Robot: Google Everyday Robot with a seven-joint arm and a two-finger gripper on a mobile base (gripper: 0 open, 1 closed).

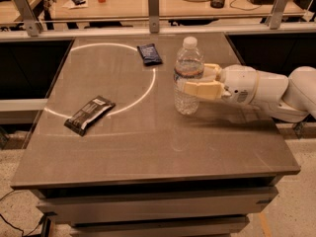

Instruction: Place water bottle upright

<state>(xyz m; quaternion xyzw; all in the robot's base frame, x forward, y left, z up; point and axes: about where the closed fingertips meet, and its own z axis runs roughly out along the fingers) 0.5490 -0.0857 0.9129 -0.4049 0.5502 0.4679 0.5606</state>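
Note:
The water bottle [187, 58] is clear ribbed plastic with a white cap. It stands upright on the right half of the grey table [148, 147], with its base at or just above the surface. My gripper [194, 81] reaches in from the right, level with the bottle's middle. Its cream fingers [200, 90] are shut on the bottle, one in front and one behind. The white arm [261, 90] extends off to the right.
A dark snack bar [89, 114] lies at the table's left. A blue snack packet [149, 54] lies at the back centre. A white circle line [148, 85] is marked on the tabletop. A desk with clutter and metal posts [153, 9] stands behind the table.

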